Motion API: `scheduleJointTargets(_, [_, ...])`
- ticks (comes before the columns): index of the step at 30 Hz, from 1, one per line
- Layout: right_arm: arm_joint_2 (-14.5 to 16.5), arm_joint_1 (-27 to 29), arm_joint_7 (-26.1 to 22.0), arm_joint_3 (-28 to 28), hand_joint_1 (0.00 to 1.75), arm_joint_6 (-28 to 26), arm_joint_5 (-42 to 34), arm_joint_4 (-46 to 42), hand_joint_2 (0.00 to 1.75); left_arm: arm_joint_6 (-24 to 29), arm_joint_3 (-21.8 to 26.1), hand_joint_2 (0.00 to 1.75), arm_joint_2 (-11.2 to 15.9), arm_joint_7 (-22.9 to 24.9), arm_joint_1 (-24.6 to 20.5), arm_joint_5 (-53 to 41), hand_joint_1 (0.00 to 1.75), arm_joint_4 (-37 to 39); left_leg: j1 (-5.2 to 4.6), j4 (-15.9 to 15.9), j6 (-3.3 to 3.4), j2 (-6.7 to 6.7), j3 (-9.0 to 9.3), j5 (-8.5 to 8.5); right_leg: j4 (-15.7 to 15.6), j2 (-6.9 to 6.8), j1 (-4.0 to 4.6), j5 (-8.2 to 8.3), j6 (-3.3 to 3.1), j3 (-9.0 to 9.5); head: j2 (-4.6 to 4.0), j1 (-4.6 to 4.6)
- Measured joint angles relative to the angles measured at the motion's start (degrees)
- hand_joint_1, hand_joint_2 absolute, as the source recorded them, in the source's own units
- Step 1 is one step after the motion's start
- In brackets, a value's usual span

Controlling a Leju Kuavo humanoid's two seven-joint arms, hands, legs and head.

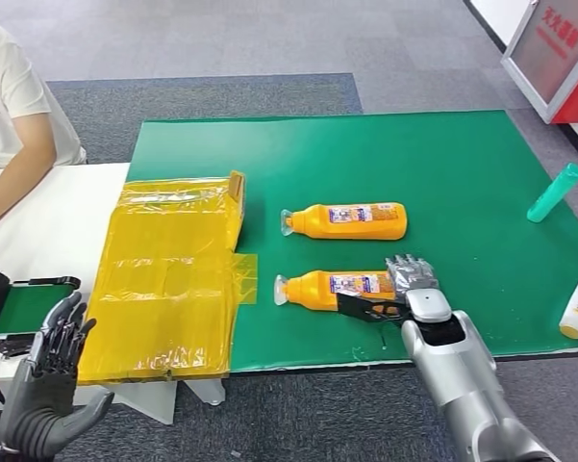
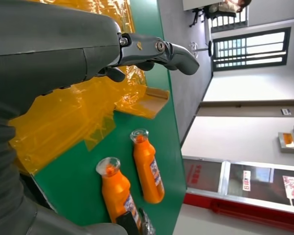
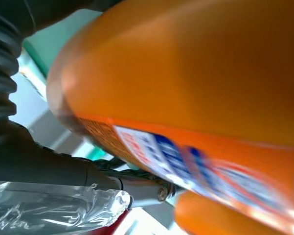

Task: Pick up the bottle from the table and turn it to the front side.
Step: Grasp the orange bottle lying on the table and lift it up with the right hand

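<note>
The left hand (image 1: 50, 380) hangs open off the table's near-left corner, fingers spread. The near orange bottle (image 1: 329, 287) lies flat on the green mat (image 1: 452, 164), clear cap toward nine o'clock, base toward three. Its label's writing is unreadable. The right hand (image 1: 409, 286) grips its base.

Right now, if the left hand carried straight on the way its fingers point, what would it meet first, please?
Probably the yellow plastic sheet: the left hand hovers with fingers aimed forward over it. Depth is unclear, so it might pass above.
</note>
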Motion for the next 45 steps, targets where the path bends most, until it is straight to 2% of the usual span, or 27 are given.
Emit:
scheduleJointTargets(2, [0.01, -1.58, -0.11, -1.74, 1.75, -0.31, 0.1, 3.18, 1.75, 0.5, -0.43, 1.75, 0.51, -0.14, -0.06, 0.14, 0.0, 0.35, 0.0, 0.0, 0.02, 0.0, 0.19, -0.02, -0.04, 0.0, 0.0, -0.06, 0.04, 0.22, 0.0, -0.01])
scheduleJointTargets(10, [0.34, -4.35, -1.61, -4.6, 1.75, -1.36, 0.2, 9.0, 1.75, 0.86, -1.11, 1.75, 1.78, -0.17, -0.12, 0.51, 0.0, 1.24, 0.0, 0.0, 0.15, 0.0, 0.62, 0.0, -0.19, 0.0, -0.01, 0.07, 0.09, 0.75, 0.01, -0.01])
scheduleJointTargets(24, [0.8, -4.83, -2.59, -5.08, 1.75, -3.25, 0.18, 10.51, 1.75, 1.03, -1.53, 1.75, 2.45, -0.17, -0.18, 0.75, 0.0, 2.24, 0.02, 0.0, 0.18, 0.01, 0.74, -0.01, -0.3, 0.03, 0.0, 0.16, 0.09, 0.89, 0.0, -0.01])
scheduleJointTargets(28, [1.08, -3.98, -5.91, -5.87, 1.75, -5.02, -2.0, 10.0, 1.75, 1.03, -1.55, 1.75, 2.62, -0.33, -0.29, 0.95, 0.0, 2.53, 0.03, 0.0, 0.18, 0.04, 0.76, -0.01, -0.31, 0.05, 0.0, 0.21, 0.02, 0.89, 0.0, 0.0])
scheduleJointTargets(30, [1.44, -2.28, -12.03, -7.55, 1.75, -4.6, -9.74, 8.11, 1.75, 1.05, -1.62, 1.75, 2.91, -0.92, -0.35, 1.62, 0.0, 2.78, 0.03, 0.0, 0.17, 0.05, 0.73, -0.01, -0.31, 0.05, 0.01, 0.26, 0.06, 0.92, 0.0, 0.01])
scheduleJointTargets(32, [1.9, 1.26, -19.86, -9.22, 1.75, -1.91, -24.36, 4.02, 1.75, 1.2, -1.79, 1.75, 3.47, -1.81, -0.37, 2.89, 0.0, 3.21, 0.03, 0.0, 0.15, 0.04, 0.57, 0.06, -0.3, 0.04, 0.01, 0.43, 0.22, 0.94, 0.0, -0.01])
scheduleJointTargets(34, [2.29, 6.23, -24.12, -9.25, 1.75, 0.87, -39.51, -1.65, 1.75, 1.44, -2.02, 1.75, 4.08, -2.37, -0.35, 4.23, 0.0, 3.69, 0.03, 0.0, 0.15, -0.04, 0.22, 0.22, -0.27, -0.03, 0.01, 0.55, 0.36, 0.77, 0.0, -0.03])
scheduleJointTargets(37, [2.48, 11.6, -23.69, -7.37, 1.75, 1.79, -53.18, -9.9, 1.75, 1.96, -2.4, 1.75, 4.79, -2.5, -0.31, 5.38, 0.0, 4.23, 0.03, 0.0, 0.13, -0.16, -0.3, 0.35, -0.22, -0.14, 0.02, 0.55, 0.36, 0.29, 0.0, -0.03])
scheduleJointTargets(45, [1.67, 17.51, -23.83, -2.59, 1.75, -0.07, -64.96, -22.2, 1.75, 2.69, -3.65, 1.75, 5.76, -2.13, -0.36, 6.44, 0.0, 4.91, 0.0, 0.0, 0.16, -0.16, -0.79, 0.29, -0.22, -0.14, -0.01, 0.52, 0.36, -0.19, 0.0, -0.01])
